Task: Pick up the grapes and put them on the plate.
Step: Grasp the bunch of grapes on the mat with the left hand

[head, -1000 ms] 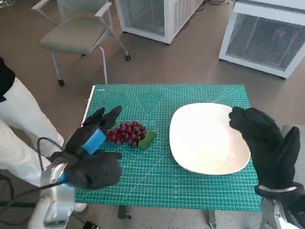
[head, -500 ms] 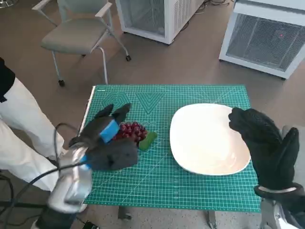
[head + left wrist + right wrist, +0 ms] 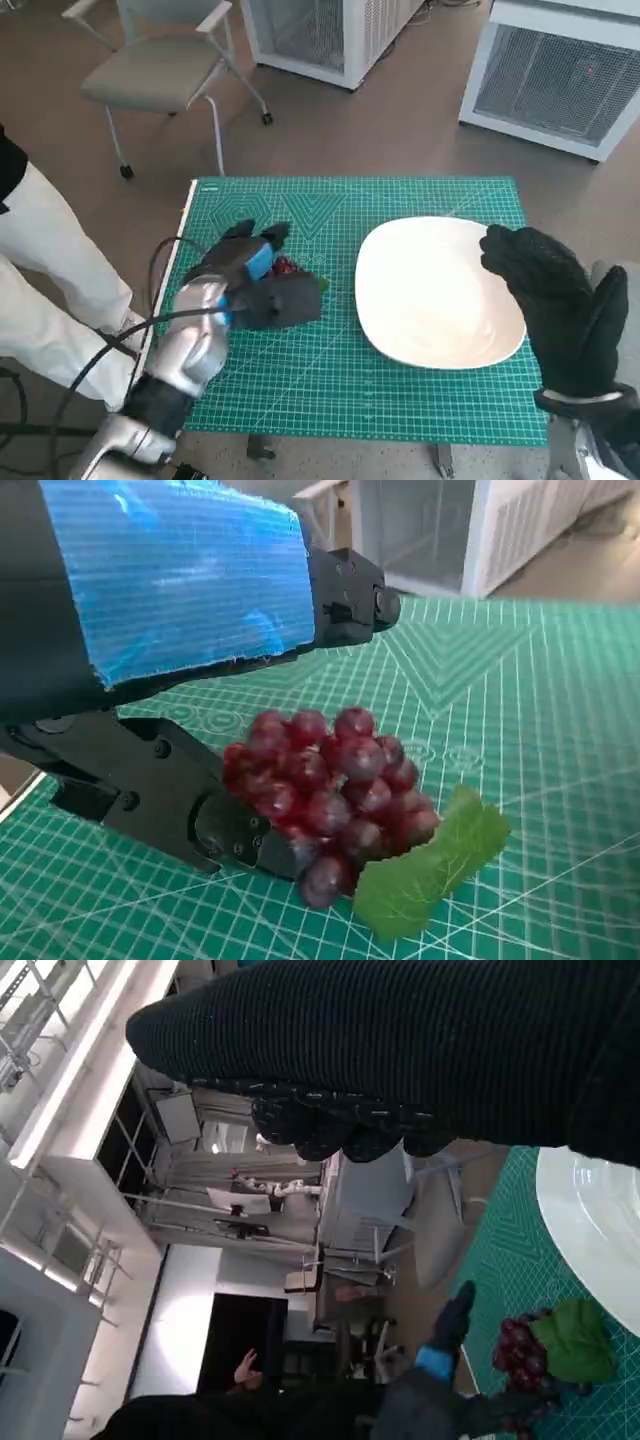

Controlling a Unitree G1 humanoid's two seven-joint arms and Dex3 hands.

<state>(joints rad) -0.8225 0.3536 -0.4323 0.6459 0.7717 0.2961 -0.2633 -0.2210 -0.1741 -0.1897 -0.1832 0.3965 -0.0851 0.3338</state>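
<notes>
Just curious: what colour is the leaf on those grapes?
Green; the leaf on the grapes shows best in the left wrist view.

dark red grapes (image 3: 330,790) with a green leaf (image 3: 430,865) lie on a green mat (image 3: 400,400) ruled with a pale grid. on that mat, a plain white plate (image 3: 430,290). blue tape covers the black left hand (image 3: 255,280); the right hand (image 3: 560,305) wears black knit.

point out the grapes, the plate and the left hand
grapes (image 3: 325,790), left wrist view, middle of the bunch
plate (image 3: 420,290), head view, bare centre
left hand (image 3: 255,280), head view, taped back
</notes>
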